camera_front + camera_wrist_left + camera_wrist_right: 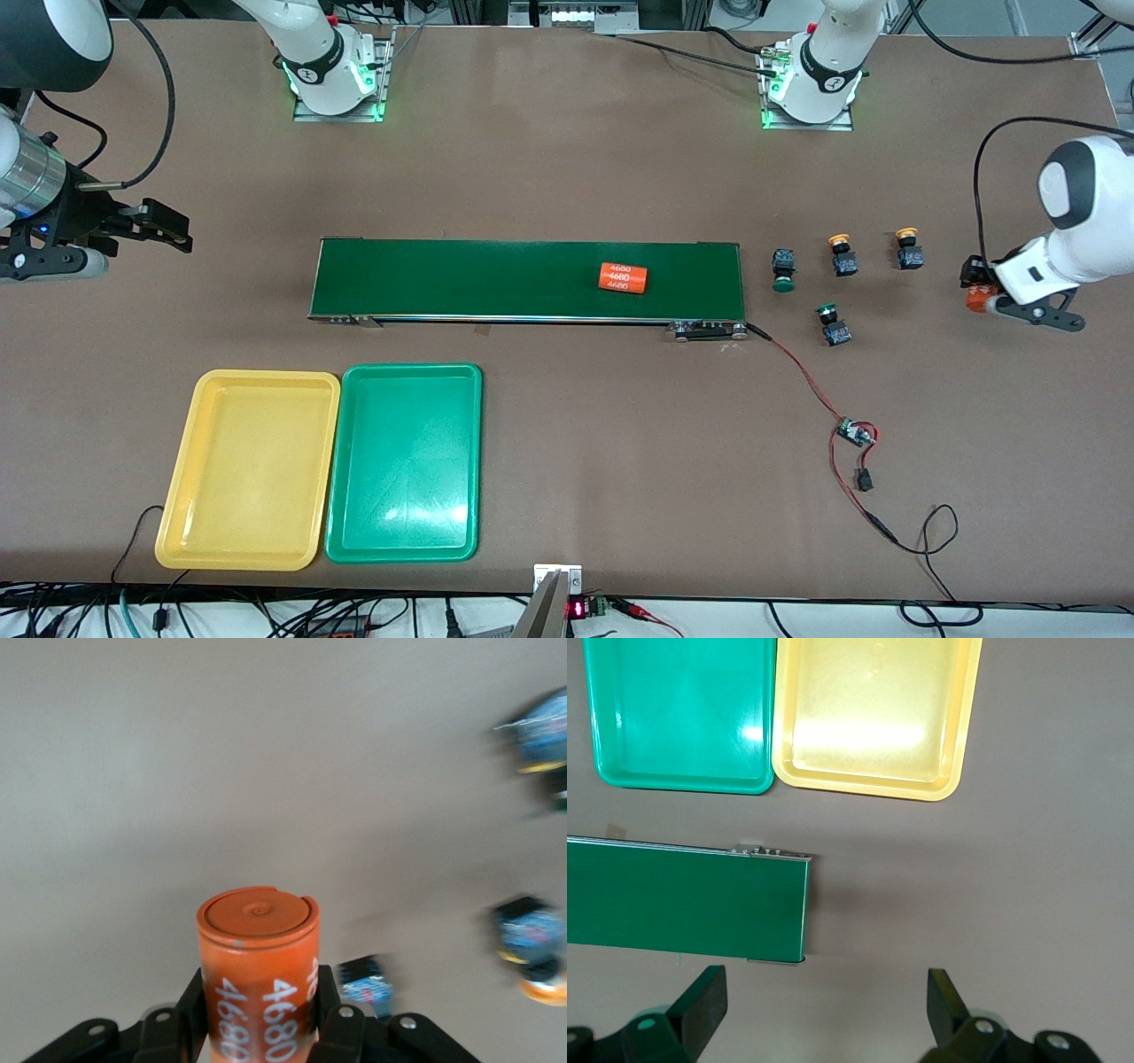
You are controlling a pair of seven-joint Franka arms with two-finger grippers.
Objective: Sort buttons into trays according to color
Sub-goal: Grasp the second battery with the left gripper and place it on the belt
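Four buttons sit on the table off the conveyor's end toward the left arm. Two have green caps and two have yellow-orange caps. The yellow tray and the green tray lie side by side, empty, nearer the front camera than the conveyor. They also show in the right wrist view: the green tray and the yellow tray. My left gripper is shut on an orange "4680" cylinder, over the table beside the buttons. My right gripper is open and empty, over bare table off the conveyor's end toward the right arm.
A long dark-green conveyor belt crosses the middle of the table and carries a second orange "4680" cylinder. A small circuit board with red and black wires lies nearer the front camera than the buttons.
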